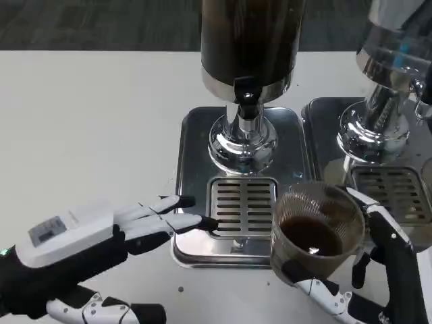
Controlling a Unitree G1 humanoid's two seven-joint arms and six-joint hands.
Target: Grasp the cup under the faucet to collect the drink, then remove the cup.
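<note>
The cup is ribbed, clear, glossy plastic. Beside it, the drip tray and slotted grate are polished mirror-like metal. The tabletop beneath is matt white.
</note>
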